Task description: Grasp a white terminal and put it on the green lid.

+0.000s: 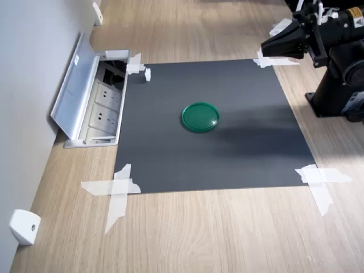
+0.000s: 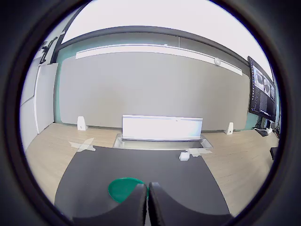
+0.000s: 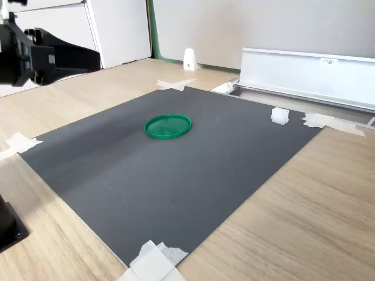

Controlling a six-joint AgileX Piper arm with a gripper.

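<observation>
The green lid [image 1: 200, 117] [image 3: 168, 126] [image 2: 124, 188] lies flat near the middle of the black mat [image 1: 227, 148]. The white terminal [image 1: 148, 74] [image 3: 279, 116] [image 2: 184, 156] is a tiny block at the mat's corner, close to the open socket box. My gripper [image 1: 267, 48] [image 3: 94, 58] [image 2: 147, 202] hangs high over the mat's edge at the first exterior view's top right, far from both. Its fingers [image 2: 138, 207] are pressed together with nothing between them.
An open floor socket box [image 1: 96, 102] with a raised metal flap [image 3: 304, 70] sits beside the mat. White tape strips [image 1: 116, 187] hold the mat's corners. A white rounded block [image 1: 24, 226] stands against the wall. The arm's base [image 1: 341, 91] is at the first exterior view's right.
</observation>
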